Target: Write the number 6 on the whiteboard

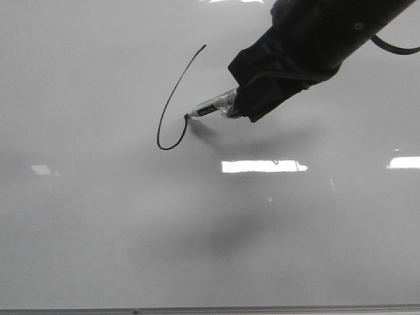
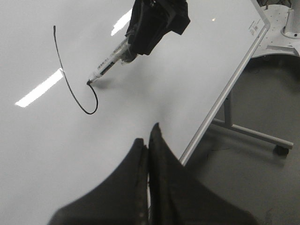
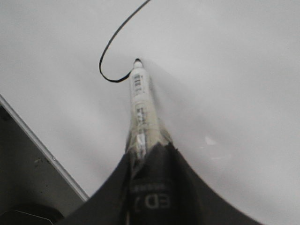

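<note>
Pinching marker (image 1: 213, 106), right pincer (image 1: 244, 105) at unfinished number 6 (image 1: 172, 108), loop unclosed, left pincer (image 2: 148, 146) pressed together.

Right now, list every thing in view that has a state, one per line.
Number 6: unfinished, long stroke and lower curve drawn, loop not closed.
Marker: held by the right gripper, tip on the whiteboard.
Left gripper: fingers shut, holding nothing.
</note>
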`<state>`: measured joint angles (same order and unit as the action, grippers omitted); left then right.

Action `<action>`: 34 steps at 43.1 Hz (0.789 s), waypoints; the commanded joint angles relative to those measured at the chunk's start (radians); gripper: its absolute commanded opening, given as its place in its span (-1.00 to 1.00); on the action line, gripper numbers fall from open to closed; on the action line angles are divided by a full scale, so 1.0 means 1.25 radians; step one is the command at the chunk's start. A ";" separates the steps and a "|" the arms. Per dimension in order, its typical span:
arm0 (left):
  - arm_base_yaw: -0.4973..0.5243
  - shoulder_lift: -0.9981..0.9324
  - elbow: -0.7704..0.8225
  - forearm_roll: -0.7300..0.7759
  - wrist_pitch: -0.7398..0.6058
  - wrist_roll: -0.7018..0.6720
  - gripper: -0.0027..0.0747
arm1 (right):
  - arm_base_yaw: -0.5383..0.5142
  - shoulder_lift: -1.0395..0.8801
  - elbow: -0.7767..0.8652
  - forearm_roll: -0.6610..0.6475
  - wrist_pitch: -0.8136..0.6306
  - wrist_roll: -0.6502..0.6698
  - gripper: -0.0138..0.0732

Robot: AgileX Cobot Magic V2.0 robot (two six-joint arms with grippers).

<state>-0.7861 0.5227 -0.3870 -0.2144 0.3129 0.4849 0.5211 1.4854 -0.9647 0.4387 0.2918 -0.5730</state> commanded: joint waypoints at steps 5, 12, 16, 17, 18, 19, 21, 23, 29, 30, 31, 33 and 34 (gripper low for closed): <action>0.001 0.001 -0.021 -0.012 -0.063 -0.006 -0.98 | 0.042 0.016 -0.068 0.006 -0.061 -0.015 -0.82; 0.001 0.001 -0.021 -0.012 -0.065 -0.006 -0.98 | 0.075 -0.002 -0.075 -0.015 0.041 -0.026 -0.82; 0.001 0.001 -0.021 -0.014 -0.066 -0.006 -0.98 | 0.078 -0.079 -0.035 -0.016 0.061 -0.033 -0.82; 0.001 0.001 -0.021 -0.014 -0.066 -0.006 -0.98 | 0.079 -0.094 -0.028 -0.017 0.076 -0.048 -0.82; 0.001 0.001 -0.021 -0.014 -0.065 -0.006 -0.98 | 0.081 -0.113 -0.019 -0.017 0.095 -0.064 -0.82; 0.001 0.001 -0.021 -0.014 -0.061 -0.006 -0.98 | 0.082 -0.124 -0.013 -0.017 0.112 -0.079 -0.82; 0.001 0.008 -0.027 -0.012 -0.043 -0.002 -0.98 | 0.085 -0.147 -0.006 -0.017 0.149 -0.111 -0.82; -0.001 0.024 -0.039 -0.007 -0.013 0.007 -0.96 | 0.085 -0.162 -0.005 -0.017 0.187 -0.128 -0.82; -0.004 0.113 -0.111 -0.005 0.087 0.083 -0.54 | 0.091 -0.198 -0.005 -0.017 0.236 -0.161 -0.82; -0.004 0.134 -0.122 -0.005 0.095 0.099 -0.40 | 0.094 -0.204 -0.005 -0.017 0.240 -0.166 -0.82; -0.004 0.154 -0.137 -0.005 0.102 0.110 -0.29 | 0.099 -0.208 -0.005 -0.017 0.247 -0.174 -0.82; -0.004 0.185 -0.162 -0.005 0.108 0.131 -0.03 | 0.113 -0.218 -0.005 -0.017 0.259 -0.192 -0.82; -0.004 0.206 -0.172 -0.005 0.108 0.141 0.10 | 0.120 -0.222 -0.005 -0.017 0.263 -0.197 -0.82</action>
<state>-0.7861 0.7121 -0.5273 -0.2144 0.4911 0.6179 0.6488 1.2546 -0.9480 0.4049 0.6292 -0.7771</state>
